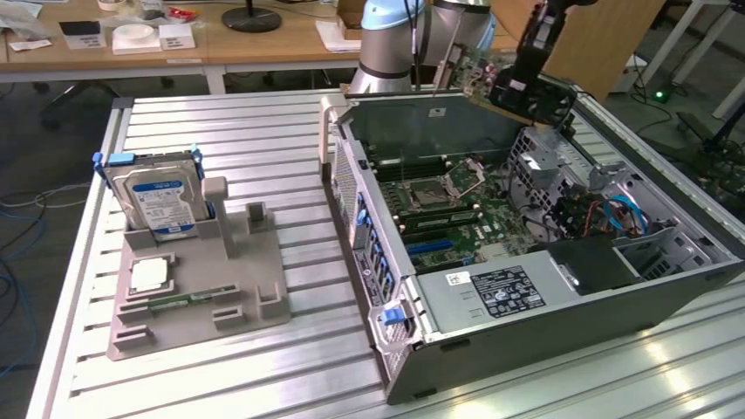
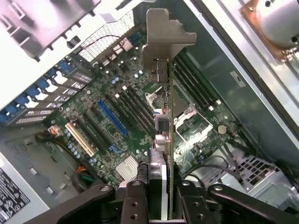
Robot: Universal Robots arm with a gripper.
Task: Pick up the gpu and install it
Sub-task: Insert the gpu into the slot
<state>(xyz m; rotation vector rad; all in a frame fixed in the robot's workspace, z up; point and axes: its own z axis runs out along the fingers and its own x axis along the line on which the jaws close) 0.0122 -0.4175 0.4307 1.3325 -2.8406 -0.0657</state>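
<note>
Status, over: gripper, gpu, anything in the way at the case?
Copy: gripper shut on gpu. Gpu held edge-on above open computer case, not yet seated. Nothing seen between gpu and motherboard.

A slatted aluminium table [image 1: 222,131] carries 2 things directly. Toward the exterior view's left, a grey moulded holder [image 1: 250,262] sits flat on the slats. Toward the exterior view's right, an open computer case [image 1: 547,345] lies on its side, open face up. The 2 are near each other but apart, with bare slats between them.
</note>
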